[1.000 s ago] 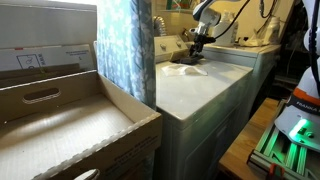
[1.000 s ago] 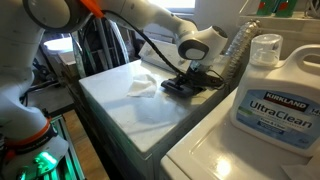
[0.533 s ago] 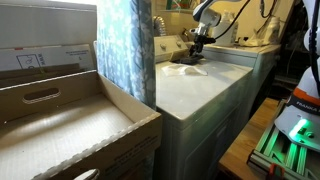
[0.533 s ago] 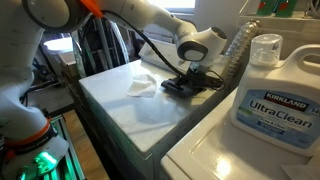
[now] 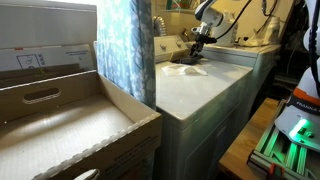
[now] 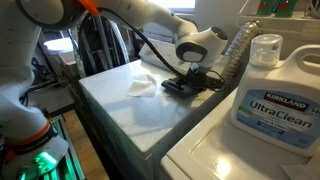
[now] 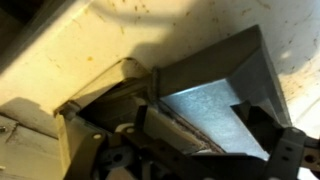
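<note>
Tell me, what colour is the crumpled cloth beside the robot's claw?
White; the cloth shows best in an exterior view, lying on the pale machine top.

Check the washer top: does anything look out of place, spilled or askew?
Only a crumpled white cloth and the dark lint filter lie loose on the washer top, close beside the gripper, which is down near the back edge. No spill shows, and the detergent jug stands upright with its cap on.
</note>
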Robot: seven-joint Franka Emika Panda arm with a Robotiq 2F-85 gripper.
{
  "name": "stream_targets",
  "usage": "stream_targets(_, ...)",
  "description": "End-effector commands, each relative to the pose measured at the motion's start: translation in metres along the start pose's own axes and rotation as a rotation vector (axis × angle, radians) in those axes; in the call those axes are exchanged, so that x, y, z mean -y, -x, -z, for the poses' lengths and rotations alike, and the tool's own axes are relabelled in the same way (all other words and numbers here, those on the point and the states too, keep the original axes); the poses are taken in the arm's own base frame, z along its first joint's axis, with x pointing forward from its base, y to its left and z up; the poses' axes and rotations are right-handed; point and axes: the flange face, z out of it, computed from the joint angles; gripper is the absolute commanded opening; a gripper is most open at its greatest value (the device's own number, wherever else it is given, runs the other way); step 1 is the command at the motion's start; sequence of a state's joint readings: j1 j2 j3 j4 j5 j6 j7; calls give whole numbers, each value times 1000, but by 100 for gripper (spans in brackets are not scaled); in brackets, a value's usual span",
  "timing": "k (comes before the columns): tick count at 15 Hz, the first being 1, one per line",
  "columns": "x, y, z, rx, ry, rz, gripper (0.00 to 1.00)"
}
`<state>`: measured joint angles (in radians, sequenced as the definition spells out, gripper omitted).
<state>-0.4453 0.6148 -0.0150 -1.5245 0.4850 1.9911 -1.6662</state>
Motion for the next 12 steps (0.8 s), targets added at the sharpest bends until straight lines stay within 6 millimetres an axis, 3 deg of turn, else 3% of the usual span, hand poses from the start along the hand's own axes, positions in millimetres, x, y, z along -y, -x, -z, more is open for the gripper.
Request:
stream_targets(1,-14,-5,-12,-23,116,-46,100)
stream_targets(12,-16,-15,-20,-28,199,-80,100)
